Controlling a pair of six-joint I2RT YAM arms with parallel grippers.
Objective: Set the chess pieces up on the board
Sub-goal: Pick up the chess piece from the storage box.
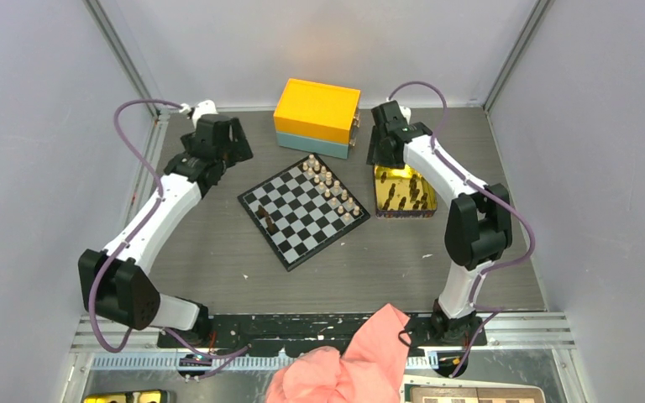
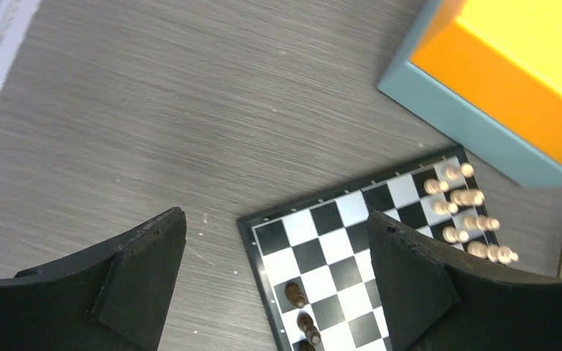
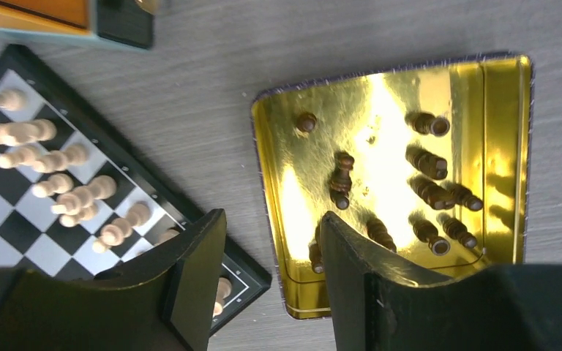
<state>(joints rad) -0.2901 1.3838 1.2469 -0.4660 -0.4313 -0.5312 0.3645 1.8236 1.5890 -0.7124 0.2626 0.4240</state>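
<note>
Chess pieces (image 1: 329,186) are in neither gripper at this moment. The right gripper (image 3: 271,219) has its fingers apart with nothing between them. It hangs over the near left corner of the gold tin (image 3: 380,131), one finger over the tin and the other over the board (image 3: 0,219) edge. That looks like a line-up for dropping onto a piece. Inside the tin lie ten or so dark pieces (image 3: 424,161), most tipped on their sides, a few on end, loosely scattered across the shiny floor.

The left gripper (image 2: 274,227) is likewise spread wide and empty. It hovers over the table (image 2: 190,110) at the board's left corner, away from any piece, probably to keep out of the way.

On the board, light pieces (image 3: 66,197) fill two rows along the edge facing the tin, and a few dark ones stand on the opposite side. The light side looks finished, with most of the dark side left to place. A yellow box (image 1: 317,113) sits just behind the board.
</note>
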